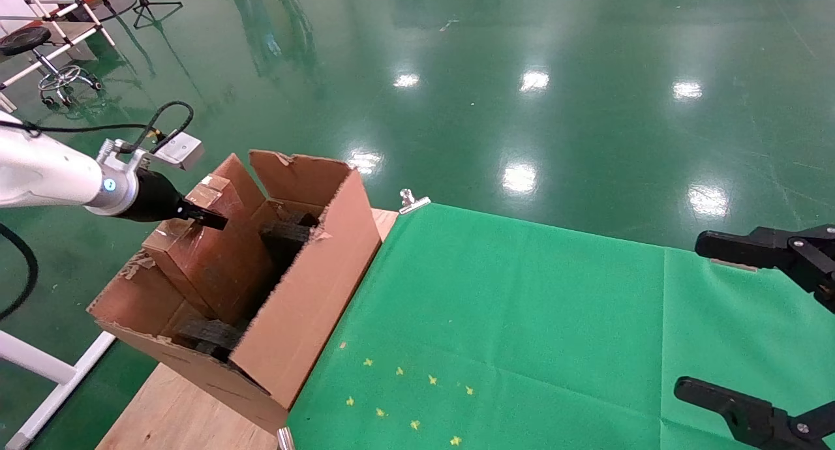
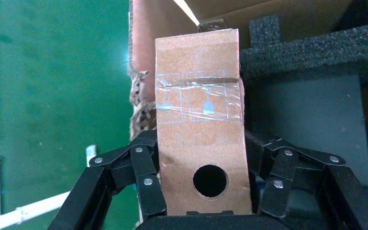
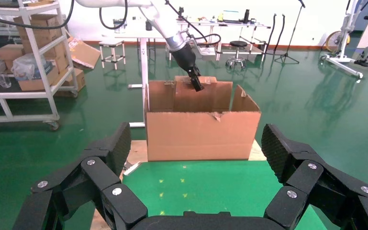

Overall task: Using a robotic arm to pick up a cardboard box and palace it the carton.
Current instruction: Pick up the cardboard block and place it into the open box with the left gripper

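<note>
Nearest me, above the green cloth (image 1: 522, 319), my right gripper (image 1: 750, 319) hangs spread wide. Farther off, my left gripper (image 1: 209, 218) clamps the cardboard box (image 1: 209, 261), tilted inside the carton (image 1: 306, 306) among foam blocks (image 1: 287, 235).

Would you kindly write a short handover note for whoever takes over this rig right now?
Left tool: shut on the cardboard box, holding it by its upper end.
Right tool: open, empty, parked over the green cloth.
Cardboard box: tilted, lower part already inside the carton, between the black foam blocks.
Done: pick-up and carry.
Left: lower it fully, release, withdraw.
</note>
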You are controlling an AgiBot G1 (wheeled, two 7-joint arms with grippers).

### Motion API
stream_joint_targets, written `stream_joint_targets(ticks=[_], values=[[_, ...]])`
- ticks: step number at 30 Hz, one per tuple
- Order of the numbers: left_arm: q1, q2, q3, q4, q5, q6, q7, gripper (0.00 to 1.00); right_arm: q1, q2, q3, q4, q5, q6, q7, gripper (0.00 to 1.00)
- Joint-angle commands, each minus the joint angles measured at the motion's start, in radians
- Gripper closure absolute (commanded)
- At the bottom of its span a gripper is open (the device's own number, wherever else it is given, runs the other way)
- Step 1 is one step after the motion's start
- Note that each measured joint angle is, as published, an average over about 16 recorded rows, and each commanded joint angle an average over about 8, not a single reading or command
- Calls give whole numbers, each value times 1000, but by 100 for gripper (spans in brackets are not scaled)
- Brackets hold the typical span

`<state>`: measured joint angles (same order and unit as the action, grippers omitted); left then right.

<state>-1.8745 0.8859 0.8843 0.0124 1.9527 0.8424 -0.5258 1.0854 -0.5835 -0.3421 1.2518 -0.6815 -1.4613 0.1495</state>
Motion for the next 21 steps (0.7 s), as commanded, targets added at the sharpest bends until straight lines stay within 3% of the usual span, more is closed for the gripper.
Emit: stream_joint_targets(ticks=[1,21], values=[[18,4,-2,-1,-3,-34,-7,100,0,0,0,0,0,0,0,0],[136,20,-13,6,-17,-76,-30,100,0,0,0,0,0,0,0,0]])
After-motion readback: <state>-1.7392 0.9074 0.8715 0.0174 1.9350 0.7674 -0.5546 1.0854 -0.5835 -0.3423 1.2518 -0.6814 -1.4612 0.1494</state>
